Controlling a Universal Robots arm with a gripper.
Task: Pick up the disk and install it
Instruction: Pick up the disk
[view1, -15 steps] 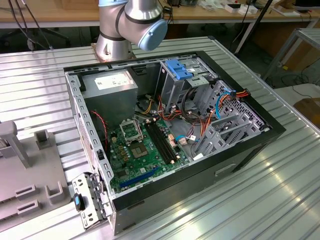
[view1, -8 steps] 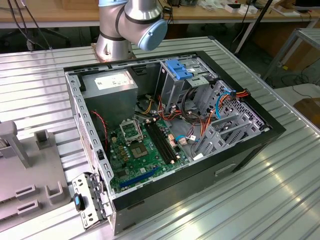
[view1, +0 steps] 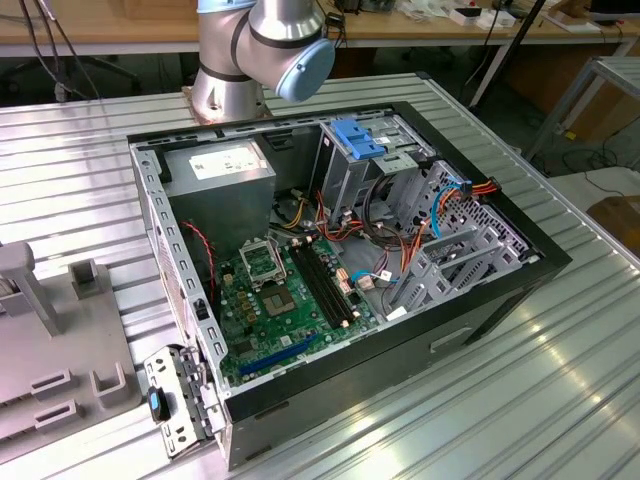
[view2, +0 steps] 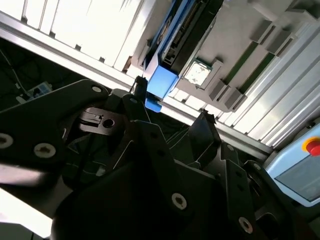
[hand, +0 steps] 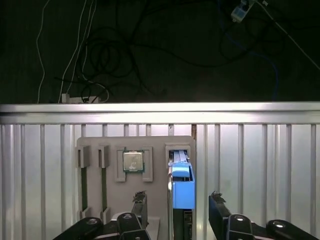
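Released tool (hand: 178, 201), jaws about half open and gripping nothing, poised over a grey holder (hand: 155, 145) on the ribbed metal surface (hand: 250, 165). Between its two dark fingers (hand: 141, 204), in the first wrist view: the disk (hand: 182, 182), dark with a bright blue frame, standing on its thin edge in a slot of the holder. Centred in the gap, with a strip of bare holder visible on its left and ribbed metal on its right, so apart from both fingers. Long axis running straight ahead from the tool toward the rim of the surface, flat faces turned to the fingers. Near the disk, in the same holder: a small square chip (hand: 133, 161). Same line-up in the second wrist view, disk directly beyond the fingertips. Pick-up judged not yet made. In the exterior view: an open computer case (view1: 480, 320) toward that view's right, close beside the holder, with a grey drive cage (view1: 345, 180) inside.
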